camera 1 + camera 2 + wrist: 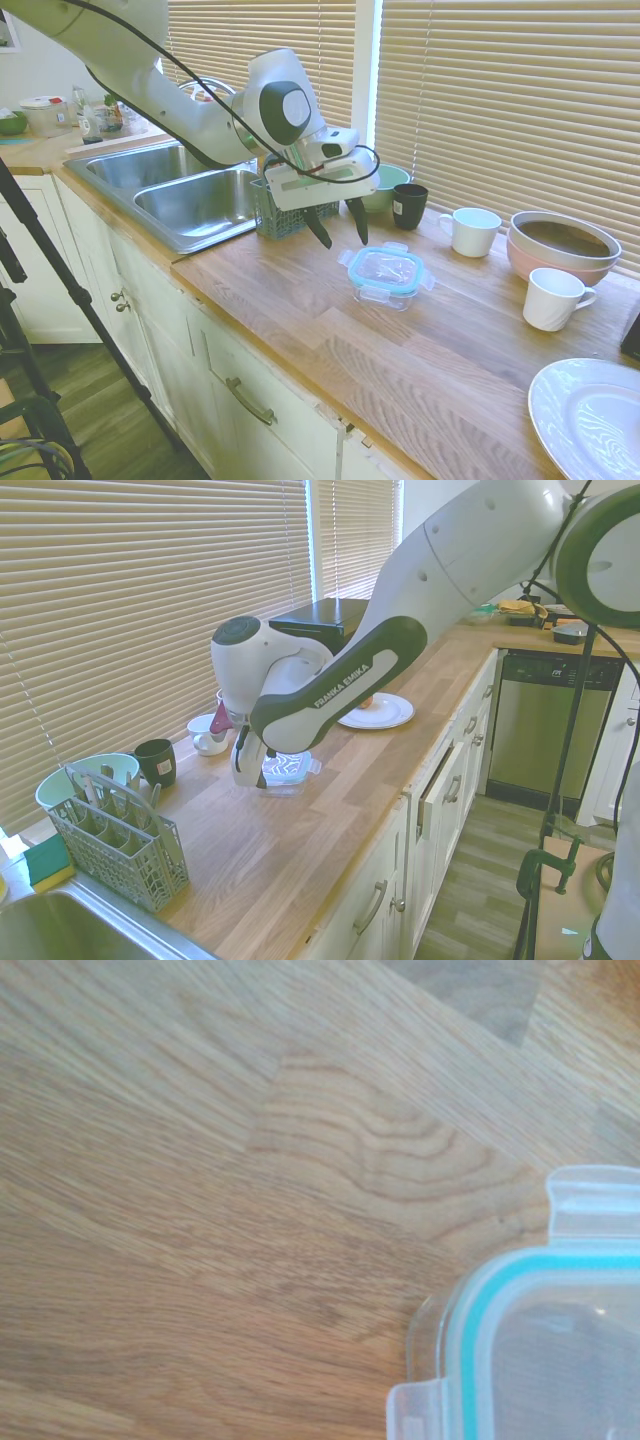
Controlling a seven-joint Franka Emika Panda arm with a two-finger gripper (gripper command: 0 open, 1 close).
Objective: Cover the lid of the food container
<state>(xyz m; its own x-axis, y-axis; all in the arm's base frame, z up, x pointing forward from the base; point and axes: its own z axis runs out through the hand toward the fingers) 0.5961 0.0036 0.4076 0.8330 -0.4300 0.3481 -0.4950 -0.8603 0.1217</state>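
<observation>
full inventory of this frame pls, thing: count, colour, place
lid: 1, clear with teal rim, sitting on the food container, mid counter
mug: 2, white, right of container
cup: 1, black, by blinds
bowl: 1, mint green, behind the tool
stacked bowls: 2, grey on pink, far right
plate: 1, white, near right corner
utensil caddy: 1, grey, beside sink
sink: 1, steel, double, left
sponge: 1, green-yellow, by sink
tool: 1, black fingers, open, empty, above counter left of the lid
</observation>
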